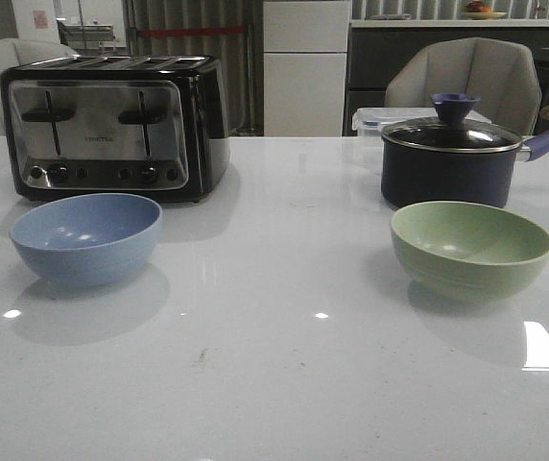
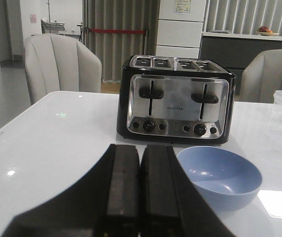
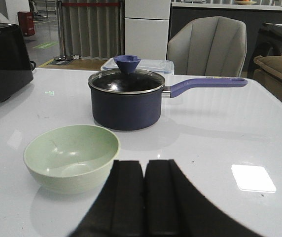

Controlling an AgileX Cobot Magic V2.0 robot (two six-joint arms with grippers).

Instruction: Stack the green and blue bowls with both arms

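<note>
blue bowl (image 1: pixel 85 237): upright, left | green bowl (image 1: pixel 471 247): upright, right, well apart

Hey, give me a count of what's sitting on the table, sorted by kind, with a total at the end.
Bowls: 2, the blue bowl and the green bowl
Toasters: 1, the black and silver toaster
Saucepans: 1, the dark lidded saucepan
Clear containers: 1, the lidded plastic box behind the saucepan
Total: 5
</note>
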